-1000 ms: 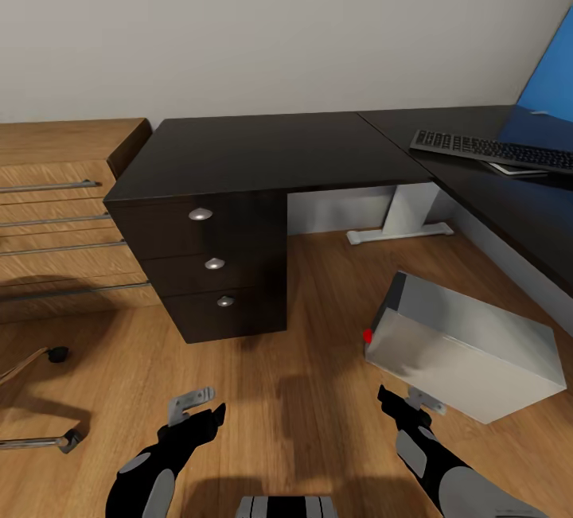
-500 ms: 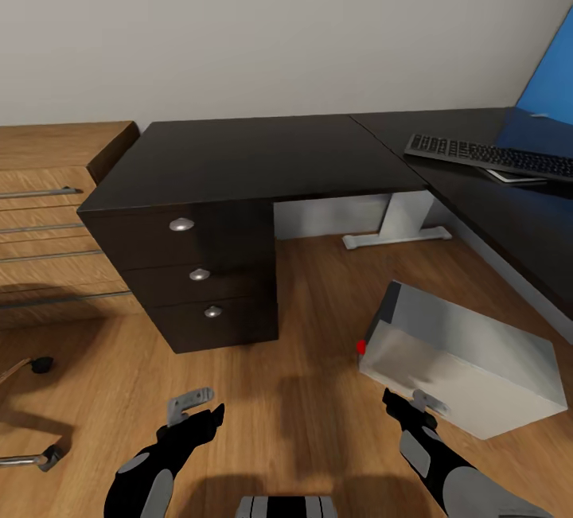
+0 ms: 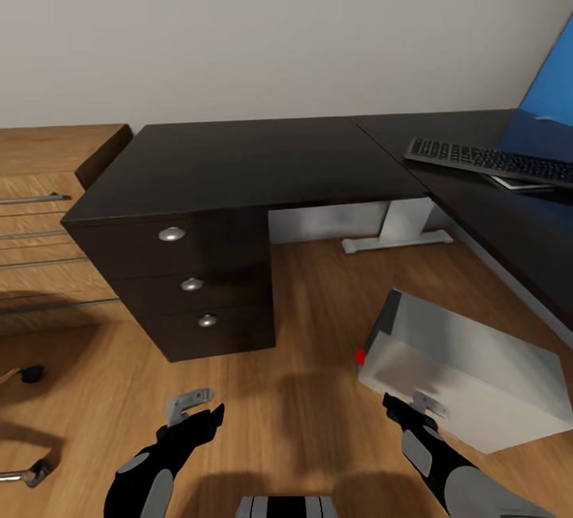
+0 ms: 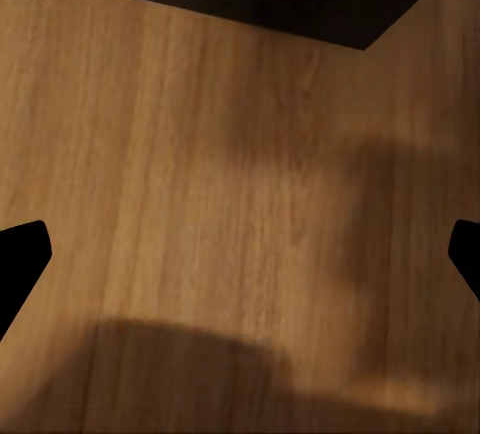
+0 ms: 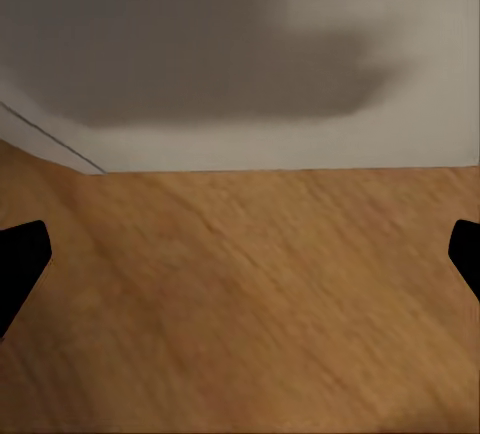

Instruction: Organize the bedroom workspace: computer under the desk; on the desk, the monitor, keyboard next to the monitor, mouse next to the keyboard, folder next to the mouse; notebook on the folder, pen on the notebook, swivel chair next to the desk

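The computer (image 3: pixel 461 379) lies tipped on the wood floor (image 3: pixel 318 319), out in the open and not yet under the table (image 3: pixel 255 156). Its near face sits just ahead of the right gripper (image 3: pixel 422 405), close to touching; in the right wrist view the grey case (image 5: pixel 240 54) looms just past the fingertips, which stand wide apart with nothing between them. The left gripper (image 3: pixel 191 407) hangs over bare floor, also spread wide and empty, with the drawer unit (image 3: pixel 187 283) a little ahead of it and to its left.

The step in hand looks like getting the computer into the gap beneath the table. I would stand it upright first, or at least square it, then push low on the case with both grippers so it slides without rolling over.

The opening lies ahead of the grippers, between the drawer unit and the white leg (image 3: pixel 402 223). It looks roomy, but the drawer unit's corner and the leg's foot are both things the case could catch on. Beyond the right gripper and to its right, the table's other wing runs close beside the computer, so there is little slack on that side. The keyboard (image 3: pixel 485 158) rests up on that wing, near its edge, with a blue panel (image 3: pixel 549 88) behind it. Off to the left gripper's left, chair castors (image 3: pixel 32 375) sit on the floor, well clear of the path.
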Robot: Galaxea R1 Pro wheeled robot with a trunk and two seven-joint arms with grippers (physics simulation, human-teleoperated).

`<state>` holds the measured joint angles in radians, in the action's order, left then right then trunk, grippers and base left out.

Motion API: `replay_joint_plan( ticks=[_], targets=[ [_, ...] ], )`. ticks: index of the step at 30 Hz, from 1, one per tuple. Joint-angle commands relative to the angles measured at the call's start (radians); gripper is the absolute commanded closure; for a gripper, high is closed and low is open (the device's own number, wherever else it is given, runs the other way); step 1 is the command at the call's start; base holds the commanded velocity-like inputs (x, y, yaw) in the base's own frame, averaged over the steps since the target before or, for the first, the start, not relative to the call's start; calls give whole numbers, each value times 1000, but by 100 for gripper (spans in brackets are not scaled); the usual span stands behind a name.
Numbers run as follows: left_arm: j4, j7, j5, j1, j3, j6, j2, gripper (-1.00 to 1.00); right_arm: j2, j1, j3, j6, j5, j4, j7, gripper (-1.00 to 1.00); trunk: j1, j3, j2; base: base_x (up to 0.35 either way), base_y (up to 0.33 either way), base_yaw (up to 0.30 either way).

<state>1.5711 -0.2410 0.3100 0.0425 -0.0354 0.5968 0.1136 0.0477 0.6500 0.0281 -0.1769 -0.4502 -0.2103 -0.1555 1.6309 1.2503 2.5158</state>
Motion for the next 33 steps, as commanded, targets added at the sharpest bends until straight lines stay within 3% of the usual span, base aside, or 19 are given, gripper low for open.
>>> replay_joint_plan(
  ticks=[1,24,33],
  targets=[
    [1,-9,11,0,-1,3,0,-100,0,0,3,-3,-2,0,0,-100,0,1,0,188,-2,0],
    [1,-9,11,0,-1,4,0,-100,0,0,3,-6,-2,-2,0,-100,0,1,0,206,0,0],
    [-1,-9,12,0,-1,5,0,-100,0,0,3,-7,-2,-3,1,-100,0,1,0,77,0,0]
  ],
)
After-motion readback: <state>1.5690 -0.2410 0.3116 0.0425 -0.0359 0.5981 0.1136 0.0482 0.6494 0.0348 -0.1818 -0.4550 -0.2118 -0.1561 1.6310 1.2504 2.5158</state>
